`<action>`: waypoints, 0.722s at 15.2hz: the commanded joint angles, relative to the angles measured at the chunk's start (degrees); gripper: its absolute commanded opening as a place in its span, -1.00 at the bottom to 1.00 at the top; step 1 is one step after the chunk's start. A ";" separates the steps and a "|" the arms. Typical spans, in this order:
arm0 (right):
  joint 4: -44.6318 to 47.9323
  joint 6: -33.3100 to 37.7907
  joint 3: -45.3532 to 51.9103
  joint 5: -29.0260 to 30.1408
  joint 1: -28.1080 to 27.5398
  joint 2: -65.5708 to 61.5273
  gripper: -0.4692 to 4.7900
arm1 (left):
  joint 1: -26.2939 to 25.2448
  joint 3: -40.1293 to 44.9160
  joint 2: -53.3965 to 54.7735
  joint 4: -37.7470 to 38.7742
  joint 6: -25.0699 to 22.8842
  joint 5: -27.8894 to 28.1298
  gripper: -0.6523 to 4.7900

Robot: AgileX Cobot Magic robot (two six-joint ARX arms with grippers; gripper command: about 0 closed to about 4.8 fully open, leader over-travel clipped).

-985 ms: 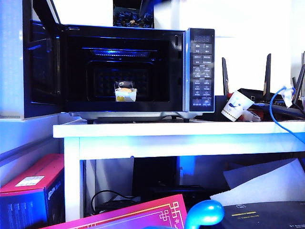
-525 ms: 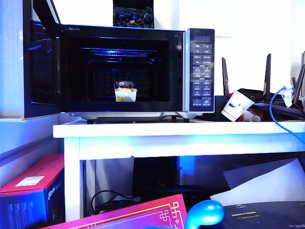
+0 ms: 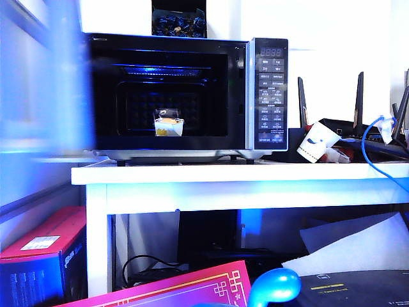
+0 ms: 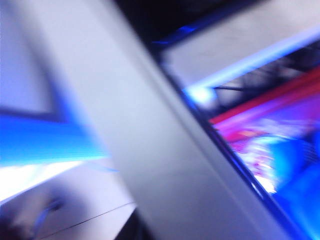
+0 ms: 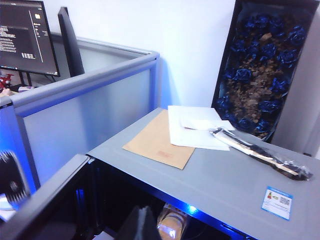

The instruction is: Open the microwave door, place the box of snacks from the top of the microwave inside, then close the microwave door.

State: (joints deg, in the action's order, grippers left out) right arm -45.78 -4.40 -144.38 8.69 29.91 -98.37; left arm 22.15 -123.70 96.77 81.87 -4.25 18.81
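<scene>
Both hands can be seen in part in the right wrist view; the right hand is fully closed.

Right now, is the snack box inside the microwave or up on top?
Inside: the box of snacks sits on the floor of the microwave cavity, seen through the open front.

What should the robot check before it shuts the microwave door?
1. Box of snacks inside the microwave: ok, it sits in the middle of the floor inside.
2. Nothing sticking out of the opening: ok in the exterior view.
3. Door shut: not ok, it is a blur at the left and the inside is open.
4. Left end effector on the door: cannot tell, its wrist view is all blur and only a blurred finger of it shows.
5. Right end effector out of the door's way: ok as far as it shows; it is shut, empty, up near the microwave's top front edge.
</scene>
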 commanded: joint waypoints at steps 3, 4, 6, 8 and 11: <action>1.55 -0.11 -0.61 -3.39 0.00 0.94 -0.84 | 0.20 0.02 2.16 -9.70 -1.79 -18.08 -0.78; 1.51 -0.13 -0.61 -5.40 0.00 1.18 -0.84 | 0.20 0.02 2.64 -12.04 -1.99 -22.49 -0.78; 1.95 -0.13 -0.61 -6.23 0.00 1.33 -0.84 | 0.22 0.02 4.35 -16.04 -2.86 -29.22 -0.78; 3.65 -0.09 -0.59 -6.21 0.00 1.33 -0.84 | 0.26 0.02 7.26 -19.93 -4.70 -37.79 -0.78; 5.86 -0.09 -0.57 -6.21 0.02 1.25 -0.84 | 0.33 0.02 11.19 -27.56 -7.23 -46.01 -0.78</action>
State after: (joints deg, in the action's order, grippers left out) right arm -41.91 -4.40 -144.77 2.63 29.91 -97.43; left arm 22.33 -123.52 107.15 58.00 -10.59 -23.75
